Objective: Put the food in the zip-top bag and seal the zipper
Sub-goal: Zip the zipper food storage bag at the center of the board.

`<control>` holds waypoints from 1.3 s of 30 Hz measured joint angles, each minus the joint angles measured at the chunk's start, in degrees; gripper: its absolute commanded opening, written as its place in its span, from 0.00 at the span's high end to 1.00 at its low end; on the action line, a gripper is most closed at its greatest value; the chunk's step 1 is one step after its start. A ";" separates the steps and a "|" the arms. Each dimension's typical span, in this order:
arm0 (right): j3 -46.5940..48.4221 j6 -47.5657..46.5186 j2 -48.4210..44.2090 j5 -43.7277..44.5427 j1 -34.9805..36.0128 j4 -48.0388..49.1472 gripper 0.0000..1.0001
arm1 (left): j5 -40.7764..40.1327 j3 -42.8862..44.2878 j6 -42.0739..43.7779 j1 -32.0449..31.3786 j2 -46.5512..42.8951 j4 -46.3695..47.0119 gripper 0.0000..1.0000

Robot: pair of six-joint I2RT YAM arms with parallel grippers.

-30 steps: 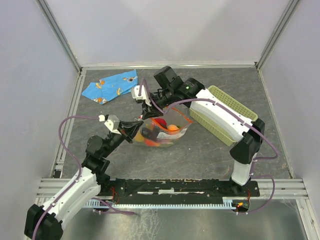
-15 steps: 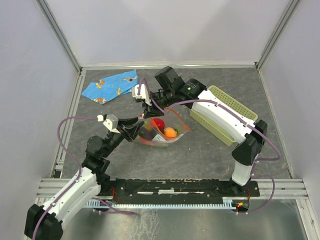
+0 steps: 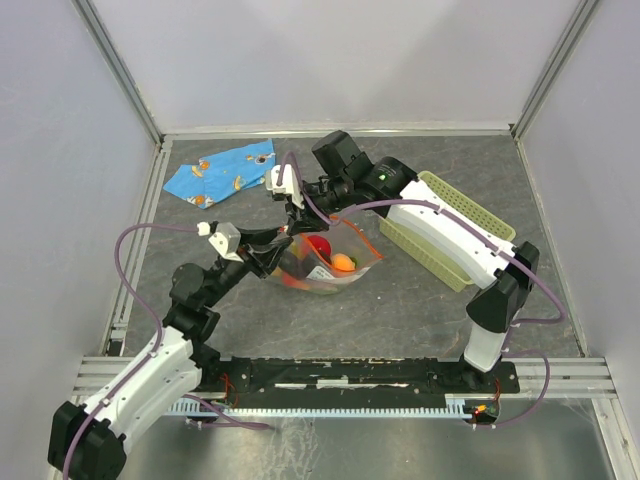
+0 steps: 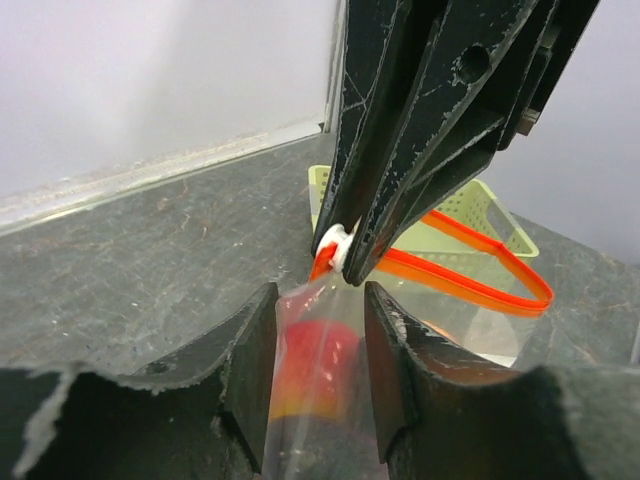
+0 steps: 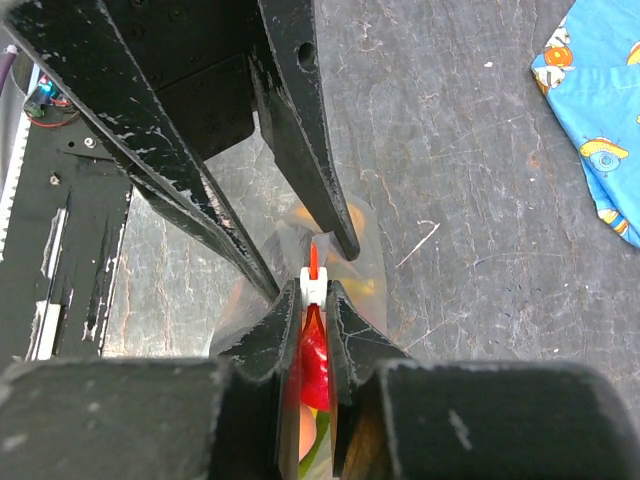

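Observation:
The clear zip-top bag [image 3: 325, 268] stands mid-table with the food in it: a red round fruit [image 3: 318, 247], an orange [image 3: 343, 263] and darker pieces below. Its red-orange zipper [image 3: 366, 241] gapes in a loop, as the left wrist view shows [image 4: 470, 287]. My right gripper [image 3: 298, 222] is shut on the white slider [image 5: 313, 287] at the zipper's left end. My left gripper [image 3: 278, 253] is partly open and closing on the bag's film [image 4: 318, 335] just below the slider. The red fruit [image 4: 315, 352] shows through the film. A green leaf [image 5: 316, 450] shows in the right wrist view.
A pale green basket [image 3: 450, 230] lies right of the bag, under the right arm. A blue cloth with orange prints [image 3: 222, 170] lies at the back left. Metal frame rails run along the table's left, back and front edges.
The bag kept about the same shape. The left gripper rose slightly, opened and began to close again; the right kept its grip.

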 measured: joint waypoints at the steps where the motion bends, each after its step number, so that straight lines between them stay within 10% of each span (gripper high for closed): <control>1: 0.00 0.00 0.00 -0.11 -0.02 0.00 0.99 | 0.39 0.37 0.59 0.00 0.31 -0.07 0.57; 13: 0.00 -0.72 -0.55 -1.25 -0.13 -2.43 0.99 | 11.76 5.35 9.99 0.61 4.20 -4.98 0.67; 21: 0.00 -1.97 -1.09 -0.79 -0.28 -4.37 0.99 | 18.97 7.80 11.41 1.62 8.00 -6.43 0.97; 39: -11.28 0.33 -9.77 4.42 -0.28 0.35 0.99 | 15.80 5.90 11.32 1.66 1.97 -7.32 0.97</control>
